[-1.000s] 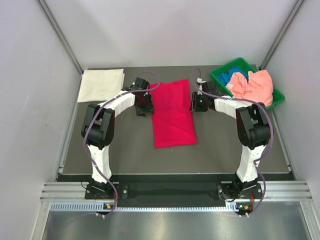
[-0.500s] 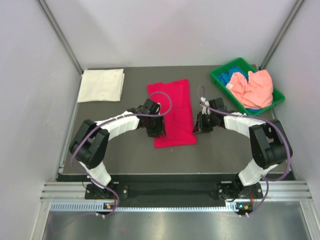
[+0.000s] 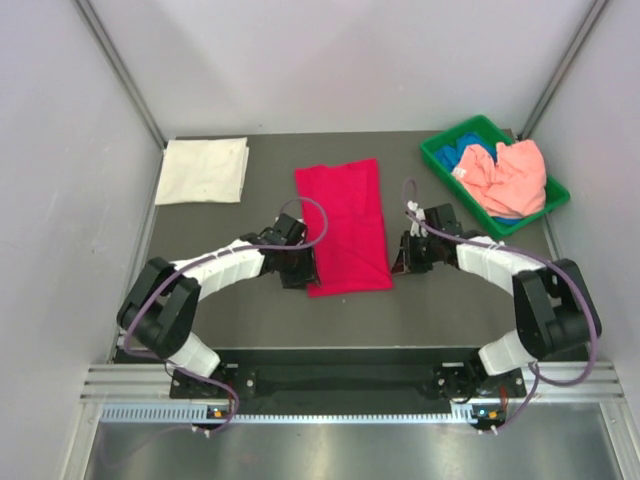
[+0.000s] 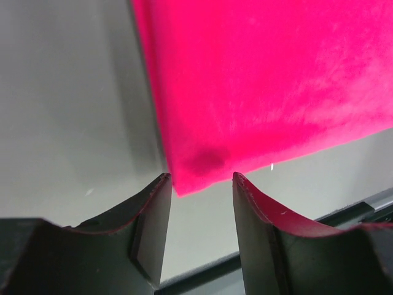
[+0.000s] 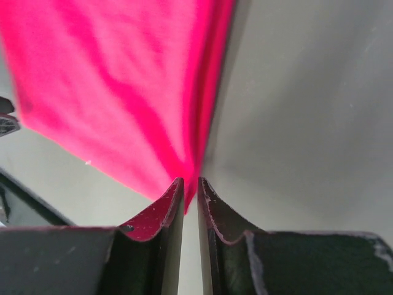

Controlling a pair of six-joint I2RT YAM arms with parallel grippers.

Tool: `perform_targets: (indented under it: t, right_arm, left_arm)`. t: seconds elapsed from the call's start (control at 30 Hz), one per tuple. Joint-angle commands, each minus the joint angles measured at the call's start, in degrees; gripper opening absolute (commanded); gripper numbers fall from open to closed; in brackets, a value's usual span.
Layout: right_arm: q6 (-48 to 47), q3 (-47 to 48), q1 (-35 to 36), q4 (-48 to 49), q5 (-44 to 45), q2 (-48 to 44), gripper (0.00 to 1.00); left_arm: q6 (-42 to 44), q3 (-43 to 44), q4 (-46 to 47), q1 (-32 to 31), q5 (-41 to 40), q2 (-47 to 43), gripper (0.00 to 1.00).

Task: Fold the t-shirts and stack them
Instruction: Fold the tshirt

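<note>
The crimson-red t-shirt (image 3: 345,225) lies folded into a long strip in the middle of the table. My left gripper (image 3: 303,272) is at its near left corner. In the left wrist view the jaws stand open (image 4: 201,178), with the tip of the red cloth (image 4: 264,80) just between the fingertips and not pinched. My right gripper (image 3: 400,262) is at the near right corner. There the jaws (image 5: 190,181) are nearly together on the red corner (image 5: 110,80), and the cloth ridges up towards them. The white t-shirt (image 3: 203,170) lies folded square at the back left.
A green bin (image 3: 440,150) at the back right holds a crumpled salmon-pink shirt (image 3: 505,172) and a blue one (image 3: 470,155). The table's dark front edge (image 3: 350,350) runs close behind both wrists. Grey walls close in both sides.
Both arms have come towards the near edge along the red shirt's sides, from about their middle to its near corners. The right jaws have narrowed onto the corner.
</note>
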Motion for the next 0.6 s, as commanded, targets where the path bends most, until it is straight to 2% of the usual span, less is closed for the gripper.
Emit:
perform_targets:
  t: [0.0,0.13,0.17,0.27,0.37,0.5,0.57]
  right_arm:
    - [0.5,0.7,0.5,-2.6,0.7,-7.3,0.15]
    - [2.3,-1.6,0.7,1.4,-6.0,-9.0,0.16]
    - [2.9,-2.7,0.8,3.1,-10.9,-8.1,0.16]
    - [4.1,-3.1,1.2,6.8,-16.3,-5.3,0.16]
    - [3.2,-3.6,1.1,6.1,-13.6,-1.2,0.15]
    - [2.3,-5.2,0.7,7.4,-12.7,3.0,0.15]
    - [2.4,-5.3,0.7,6.4,-6.3,4.2,0.15]
  left_arm:
    - [1.4,2.7,-3.3,-0.1,-1.7,-5.1,0.5]
    - [-0.9,2.2,2.3,-1.0,2.9,-6.3,0.51]
    - [-2.0,2.3,3.3,-2.4,4.8,-5.6,0.5]
    - [-3.7,2.4,6.9,-4.2,6.1,-2.0,0.51]
    - [-4.4,1.2,7.1,-4.2,4.6,1.3,0.5]
    - [-4.8,-2.9,4.8,-4.5,-3.9,2.4,0.49]
    - [-5.8,-4.6,4.1,-4.4,-5.7,1.7,0.49]
